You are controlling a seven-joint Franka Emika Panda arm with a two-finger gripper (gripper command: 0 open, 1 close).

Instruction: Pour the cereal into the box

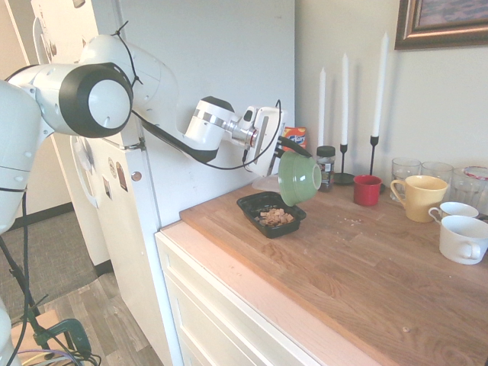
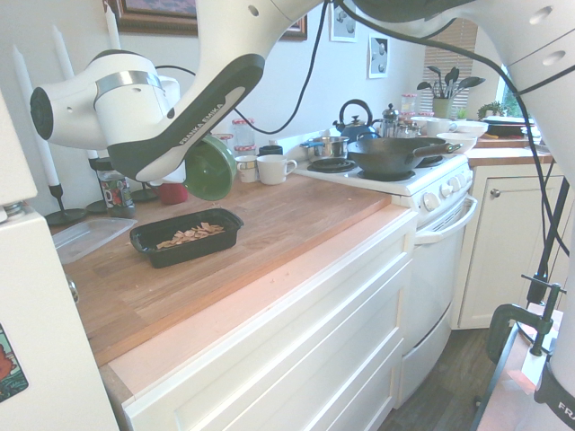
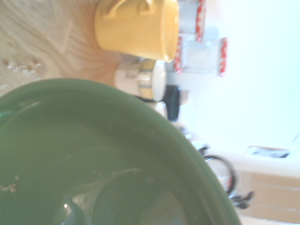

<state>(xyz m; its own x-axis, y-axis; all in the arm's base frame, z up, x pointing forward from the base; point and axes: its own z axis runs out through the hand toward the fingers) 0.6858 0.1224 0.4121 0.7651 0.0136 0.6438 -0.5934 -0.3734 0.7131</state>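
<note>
The cereal [image 1: 275, 218] lies as a small light-brown heap inside the box [image 1: 253, 204], a shallow black tray on the wooden counter; both also show in the second exterior view as the cereal [image 2: 190, 235] in the box [image 2: 232, 226]. My gripper [image 1: 288, 145] is shut on the rim of a green bowl [image 1: 300, 178], held tipped on its side just above the tray. The green bowl [image 2: 209, 168] hangs over the tray's far end. In the wrist view the green bowl [image 3: 93, 159] fills the lower left of the frame, with only crumbs inside.
A red cup [image 1: 367, 190], yellow mug [image 1: 418, 197], white cups [image 1: 463, 239] and glasses [image 1: 406, 168] stand right of the tray. White candles [image 1: 379, 84] and a spice jar [image 1: 326, 166] line the wall. A clear flat container [image 2: 88, 237] lies beside the tray. A stove [image 2: 386, 175] stands past the counter.
</note>
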